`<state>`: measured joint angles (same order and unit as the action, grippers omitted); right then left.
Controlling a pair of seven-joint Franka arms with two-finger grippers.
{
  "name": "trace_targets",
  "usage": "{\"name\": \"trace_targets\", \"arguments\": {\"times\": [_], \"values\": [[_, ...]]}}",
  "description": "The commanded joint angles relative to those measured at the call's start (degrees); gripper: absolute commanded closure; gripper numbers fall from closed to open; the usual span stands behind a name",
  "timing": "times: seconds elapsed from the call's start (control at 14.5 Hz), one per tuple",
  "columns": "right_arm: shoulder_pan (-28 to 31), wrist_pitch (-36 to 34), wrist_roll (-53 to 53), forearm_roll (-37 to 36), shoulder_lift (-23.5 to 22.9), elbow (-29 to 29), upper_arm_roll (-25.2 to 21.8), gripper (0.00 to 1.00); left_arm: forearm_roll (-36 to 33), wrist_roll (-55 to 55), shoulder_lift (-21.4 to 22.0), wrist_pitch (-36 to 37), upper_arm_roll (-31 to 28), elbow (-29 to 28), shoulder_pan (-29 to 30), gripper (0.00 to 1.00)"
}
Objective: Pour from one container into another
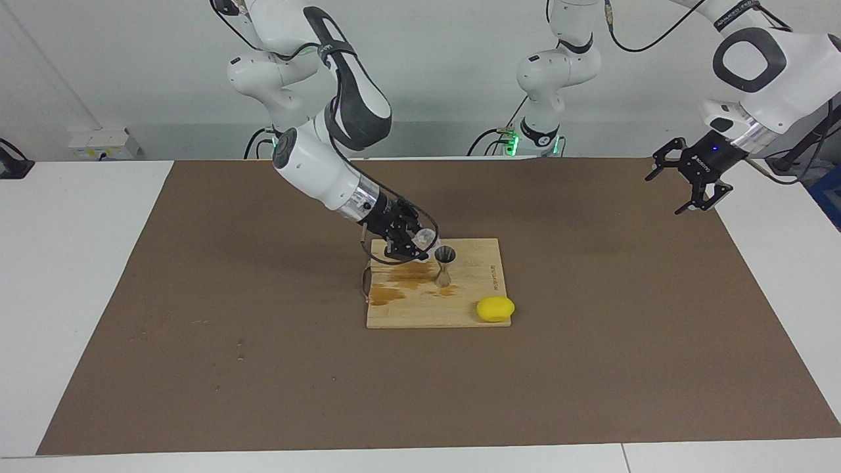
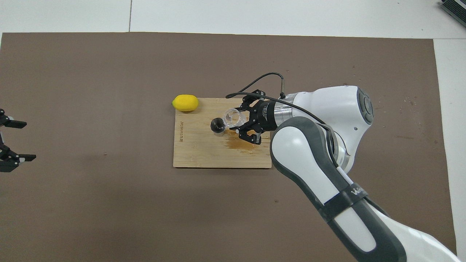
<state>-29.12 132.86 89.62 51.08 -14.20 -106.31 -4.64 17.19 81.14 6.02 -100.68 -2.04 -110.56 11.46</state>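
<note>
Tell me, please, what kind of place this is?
Probably a robotics lab set up as a test bench, not a kitchen: two Franka arms at a plain white table covered by a brown mat, with only a cutting board, jigger and lemon.

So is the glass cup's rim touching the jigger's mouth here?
Cannot tell. The tilted glass cup, held by the right end effector, overlaps the jigger rim in both the facing and overhead views; neither shows contact or gap.

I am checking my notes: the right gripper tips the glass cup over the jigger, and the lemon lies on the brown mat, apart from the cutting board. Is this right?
Not quite. The facing view shows the lemon resting on the cutting board's corner, overhanging its edge. The right gripper does tip the glass cup over the jigger.
</note>
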Motion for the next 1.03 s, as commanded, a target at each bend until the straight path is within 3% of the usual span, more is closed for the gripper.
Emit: {"name": "trace_targets", "arguments": {"times": [0.0, 0.48, 0.96], "values": [[-1.02, 0.38, 3.54, -3.26, -1.45, 2.86, -0.46, 1.00, -4.87, -13.50, 3.02, -0.57, -0.33, -0.53, -3.36, 0.00], [-1.90, -1.29, 4.60, -8.62, -1.45, 2.86, -0.55, 1.00, -11.55, -41.28, 7.16, 3.38, 1.16, -0.27, -6.10, 0.00], [-2.25, -4.63, 7.32, -13.28, -1.45, 4.18, -0.72, 1.00, -14.46, -50.28, 7.16, 4.44, 1.51, 2.01, -6.01, 0.00]]}}
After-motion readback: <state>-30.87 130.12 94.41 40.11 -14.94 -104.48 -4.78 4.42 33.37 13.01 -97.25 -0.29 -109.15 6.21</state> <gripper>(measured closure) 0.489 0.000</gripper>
